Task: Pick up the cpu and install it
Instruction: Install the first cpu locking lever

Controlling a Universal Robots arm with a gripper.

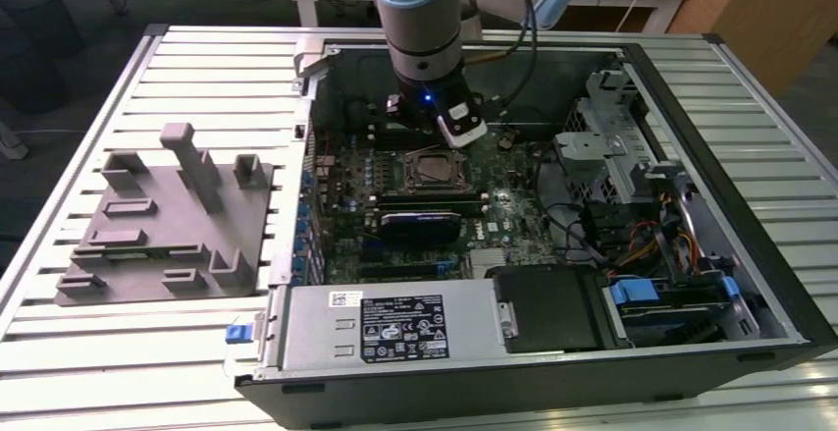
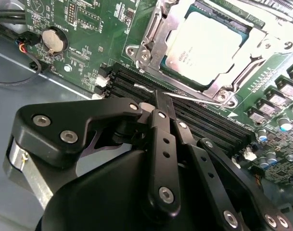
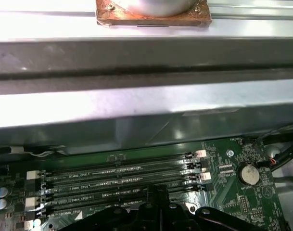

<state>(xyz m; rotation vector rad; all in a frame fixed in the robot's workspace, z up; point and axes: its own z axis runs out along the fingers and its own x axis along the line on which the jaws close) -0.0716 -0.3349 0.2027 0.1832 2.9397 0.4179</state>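
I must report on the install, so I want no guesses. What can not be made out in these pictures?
1. Seating of the cpu: in the second wrist view, the frame covers its edges.
2. Whether the gripper touches the lever: in the second wrist view, the shut fingers hide the contact.
3. Detail of the cpu in the exterior view: too small.

The cpu (image 2: 209, 45), silver-topped and square, lies flat in the socket frame (image 2: 153, 33) on the green motherboard (image 2: 88, 29).
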